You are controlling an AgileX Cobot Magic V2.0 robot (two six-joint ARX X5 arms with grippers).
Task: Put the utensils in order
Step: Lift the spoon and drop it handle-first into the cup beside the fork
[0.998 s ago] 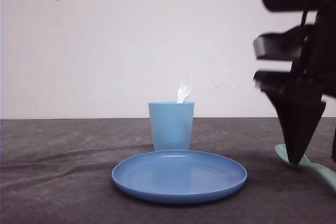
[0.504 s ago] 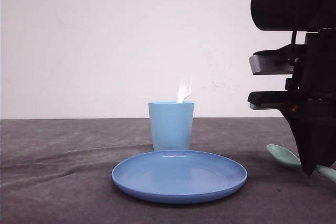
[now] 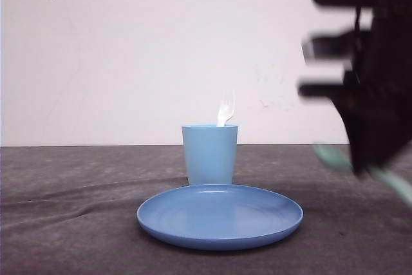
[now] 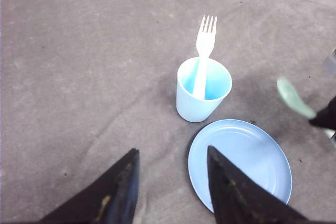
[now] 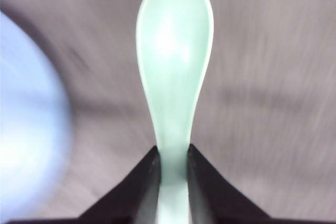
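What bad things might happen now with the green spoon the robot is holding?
The right gripper pinches the pale mint-green plastic spoon by its thin handle, so it might twist or slip out. The white plastic fork already stands in the light blue cup, so the spoon might bump it or tip the cup onto the round blue plate.

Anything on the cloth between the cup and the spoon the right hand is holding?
Nothing. In the left wrist view, only bare grey cloth separates the cup from the spoon; the plate sits off to one side.
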